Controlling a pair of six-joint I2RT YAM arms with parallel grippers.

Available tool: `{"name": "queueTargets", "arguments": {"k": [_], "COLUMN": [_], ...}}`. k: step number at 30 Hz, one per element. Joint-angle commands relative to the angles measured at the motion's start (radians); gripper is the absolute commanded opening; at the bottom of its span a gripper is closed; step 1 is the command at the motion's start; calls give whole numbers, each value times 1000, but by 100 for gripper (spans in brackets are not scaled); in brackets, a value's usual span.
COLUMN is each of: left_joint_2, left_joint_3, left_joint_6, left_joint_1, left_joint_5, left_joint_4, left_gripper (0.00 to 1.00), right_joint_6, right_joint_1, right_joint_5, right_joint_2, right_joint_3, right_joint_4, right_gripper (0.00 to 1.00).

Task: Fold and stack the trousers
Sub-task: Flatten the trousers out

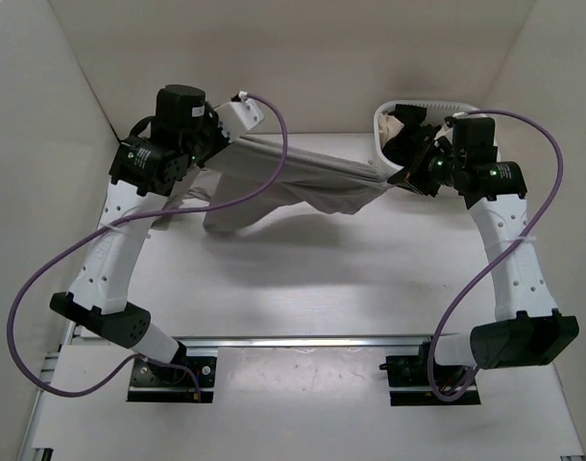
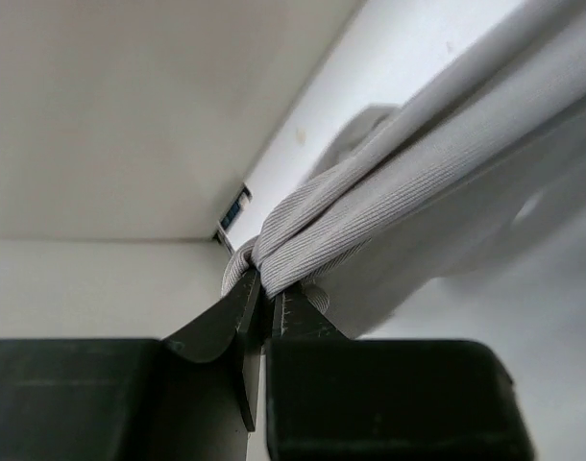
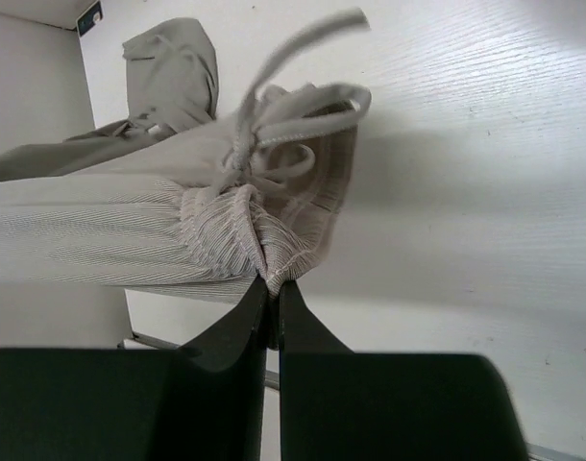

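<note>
Light grey ribbed trousers (image 1: 303,178) hang stretched in the air between my two grippers above the back of the table. My left gripper (image 1: 228,144) is shut on one end; in the left wrist view the fabric (image 2: 389,202) bunches at the gripper (image 2: 267,288). My right gripper (image 1: 401,176) is shut on the waistband end; in the right wrist view the gathered waistband with drawstring (image 3: 264,206) sits at the gripper (image 3: 272,286). Loose cloth sags below the taut edge, reaching toward the table.
A white basket (image 1: 423,104) holding dark and light clothing stands at the back right, just behind the right gripper. White walls enclose the table on the left, back and right. A metal rail (image 1: 303,339) runs across the front by the arm bases.
</note>
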Motion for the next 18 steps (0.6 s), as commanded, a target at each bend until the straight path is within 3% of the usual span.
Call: {"name": "queueTargets", "arguments": {"k": [1, 5, 7, 8, 10, 11, 14, 15, 18], "left_joint_2": [-6, 33, 92, 115, 181, 195, 167, 149, 80], "left_joint_3": [-87, -270, -353, -376, -391, -391, -391, -391, -446], "left_joint_6": [14, -40, -75, -102, -139, -153, -189, -189, -198], "left_joint_1": [-7, -28, -37, -37, -37, -37, 22, 89, 188], "left_joint_5": [-22, 101, 159, 217, 273, 300, 371, 383, 335], "left_joint_4": [-102, -102, -102, -102, -143, -159, -160, -147, -31], "left_gripper": [14, 16, 26, 32, 60, 66, 71, 71, 71], "right_joint_6": [-36, -27, -40, -52, -64, -75, -86, -96, -107], "right_joint_1": [-7, -7, -7, -7, -17, -26, -48, -59, -124], "right_joint_5": [13, 13, 44, 70, 101, 120, 171, 202, 202], "right_joint_2": [-42, -42, -33, -24, -12, -11, -43, -54, -74], "right_joint_3": [-9, -20, -20, -34, -61, -70, -121, -133, -184], "right_joint_4": [-29, -38, -63, -76, -139, -159, -181, -181, -181], "right_gripper": [0, 0, 0, 0, 0, 0, 0, 0, 0]}}
